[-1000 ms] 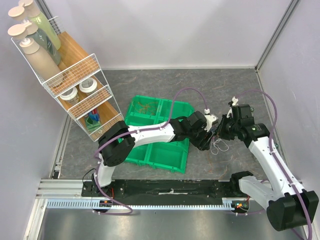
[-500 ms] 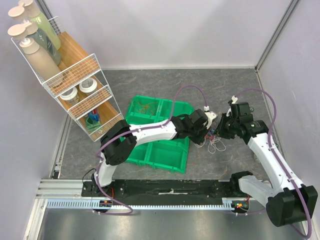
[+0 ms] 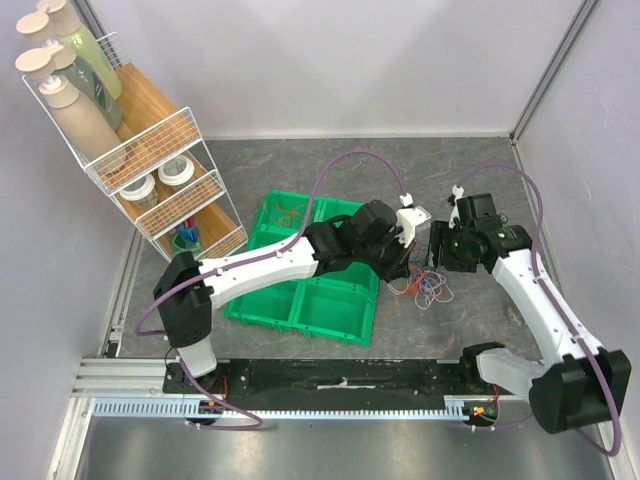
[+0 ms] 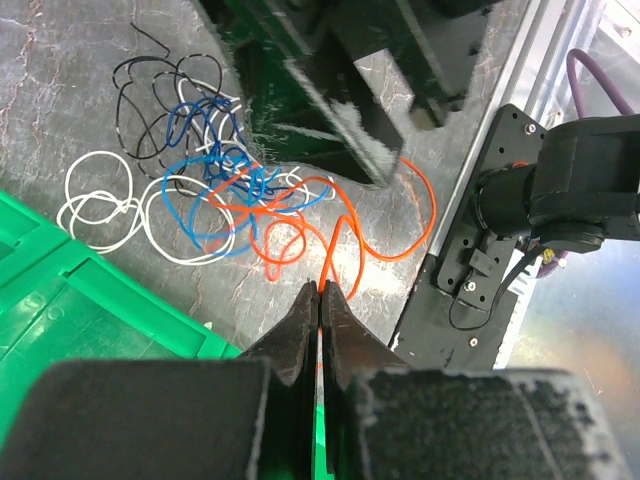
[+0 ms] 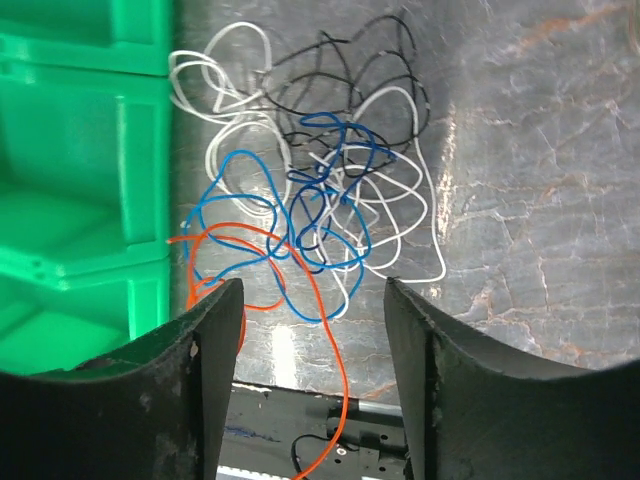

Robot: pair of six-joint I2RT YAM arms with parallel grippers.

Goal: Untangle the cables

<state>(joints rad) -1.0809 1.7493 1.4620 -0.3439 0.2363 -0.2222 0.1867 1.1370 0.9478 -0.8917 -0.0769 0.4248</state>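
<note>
The grey bench [image 3: 300, 170] had a heap of cables [image 5: 330, 190] on it, just beside the green trays [image 3: 330, 310]. A moment before, your right hand was pinched shut and your left hand was wide apart. Then they swapped.

Your left hand [image 4: 320, 290] had its fingers pressed together on the orange cable [image 4: 433, 205]. That cable ran out from its tips and down to the heap below it. This hand had also lifted up, away from the heap.

Your right hand [image 5: 312, 290] had let go. Its fingers stood apart with nothing between them, and the heap lay right under it.

I think the orange cable had been passed across to your left hand, ready to be pulled free. But it was looped through the blue cable [image 4: 238, 178] under that hand, so a hard pull could have dragged the whole heap along.
</note>
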